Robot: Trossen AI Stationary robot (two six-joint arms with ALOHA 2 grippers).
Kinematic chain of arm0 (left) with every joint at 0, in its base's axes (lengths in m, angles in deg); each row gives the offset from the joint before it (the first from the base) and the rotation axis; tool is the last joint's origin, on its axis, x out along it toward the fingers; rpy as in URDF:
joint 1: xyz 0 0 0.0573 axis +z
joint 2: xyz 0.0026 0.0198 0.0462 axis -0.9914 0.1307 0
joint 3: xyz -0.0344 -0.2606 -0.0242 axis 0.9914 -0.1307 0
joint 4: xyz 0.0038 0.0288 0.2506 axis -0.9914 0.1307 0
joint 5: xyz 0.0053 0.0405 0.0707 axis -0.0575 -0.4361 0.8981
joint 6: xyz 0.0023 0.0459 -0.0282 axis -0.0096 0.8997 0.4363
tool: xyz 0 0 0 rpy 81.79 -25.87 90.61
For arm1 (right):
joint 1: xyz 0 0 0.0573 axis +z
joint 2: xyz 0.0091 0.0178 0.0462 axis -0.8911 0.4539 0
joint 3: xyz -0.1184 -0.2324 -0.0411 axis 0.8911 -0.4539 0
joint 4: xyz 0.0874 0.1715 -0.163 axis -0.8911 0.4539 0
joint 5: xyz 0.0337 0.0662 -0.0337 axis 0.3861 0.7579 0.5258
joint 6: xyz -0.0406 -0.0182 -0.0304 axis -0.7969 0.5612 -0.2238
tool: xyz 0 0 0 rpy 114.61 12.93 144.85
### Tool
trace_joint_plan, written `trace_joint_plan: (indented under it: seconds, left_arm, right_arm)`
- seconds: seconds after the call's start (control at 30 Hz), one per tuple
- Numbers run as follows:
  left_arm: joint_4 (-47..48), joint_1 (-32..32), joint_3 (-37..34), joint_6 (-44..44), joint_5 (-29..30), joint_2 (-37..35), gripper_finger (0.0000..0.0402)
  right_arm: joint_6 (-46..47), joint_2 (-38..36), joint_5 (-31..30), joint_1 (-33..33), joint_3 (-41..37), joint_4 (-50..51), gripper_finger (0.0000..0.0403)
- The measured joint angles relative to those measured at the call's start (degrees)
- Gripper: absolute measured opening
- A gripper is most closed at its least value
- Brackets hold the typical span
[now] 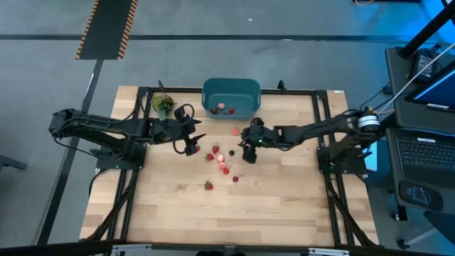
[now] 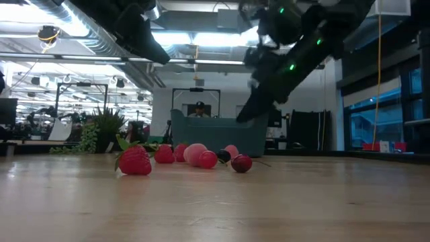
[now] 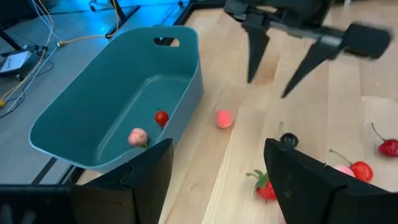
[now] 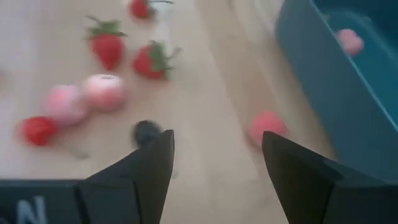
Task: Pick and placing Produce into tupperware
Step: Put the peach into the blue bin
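the produce (image 1: 222, 161) is a scatter of tiny red strawberry-like pieces on the pale wooden slatted table (image 1: 284, 206), some with green leafy tops, mixed with a few rounder pink pieces and one small dark berry (image 4: 147, 132); the low view shows them as a loose cluster, the nearest a dimpled red strawberry (image 2: 134, 161) with green leaves. most lie near the middle of the table between the two arms, one red piece (image 1: 208, 185) sits apart toward the near edge, and a single pink ball (image 3: 224, 119) rests on the wood just beside the tub's wall. the teal-blue rectangular plastic tub (image 1: 231, 92) with rounded corners, a thick rim and a cut-out handle slot stands at the far edge of the table; inside it lie two small red pieces (image 3: 161, 117) and a pinkish one (image 3: 137, 137), close together on its floor near one wall. the right gripper (image 1: 248, 147) is above the table just beside the cluster, its two dark fingers (image 4: 144, 168) spread apart with nothing between them. the left gripper (image 1: 192, 139) waits on the other side of the cluster, its fingers also spread wide and empty. a green leafy bunch (image 1: 163, 105) lies at the far left corner of the table, beside the tub.
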Motion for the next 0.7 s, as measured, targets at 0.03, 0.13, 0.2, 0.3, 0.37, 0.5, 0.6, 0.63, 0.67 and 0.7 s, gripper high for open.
trace_joint_plan:
  seconds: [0.03,0.13,0.2,0.3,0.37,0.5,0.6,0.63,0.67,0.7]
  left_arm:
    - [0.3,0.0,0.0,0.0,0.0,0.0,0.0245]
    - [0.4,0.0,0.0,0.0,0.0,0.0,0.0245]
    - [0.4,0.0,0.0,0.0,0.0,0.0,0.0245]
    - [0.4,0.0,0.0,0.0,0.0,0.0,0.0245]
    - [0.4,0.0,0.0,0.1,0.0,0.0,0.0245]
    - [0.4,0.0,0.0,0.1,0.0,0.0,0.0245]
    - [0.4,0.0,0.0,0.1,0.0,0.0,0.0245]
    - [0.4,0.0,0.0,0.1,0.0,0.0,0.0245]
    - [0.4,0.0,0.0,0.1,0.0,0.0,0.0245]
    - [0.4,0.0,0.0,0.1,0.0,0.0,0.0245]
  right_arm:
    - [-0.1,1.2,-1.6,0.0,0.0,-0.7,0.0245]
    - [0.0,4.5,-3.9,0.0,0.0,-3.4,0.0245]
    - [0.3,6.4,-4.0,0.0,0.0,-5.6,0.0245]
    - [3.4,9.1,-4.7,-0.2,0.0,-9.0,0.0245]
    - [5.0,10.8,-6.3,-0.3,0.0,-11.1,0.0245]
    - [5.9,13.1,-11.8,-0.4,0.2,-11.7,0.0245]
    - [6.1,13.8,-13.3,-0.7,0.2,-12.3,0.0245]
    - [6.1,14.0,-13.3,-0.8,0.2,-12.6,0.0245]
    - [6.1,14.2,-13.3,-0.9,0.2,-13.0,0.0245]
    - [6.1,14.4,-13.3,-1.1,0.2,-13.2,0.0245]
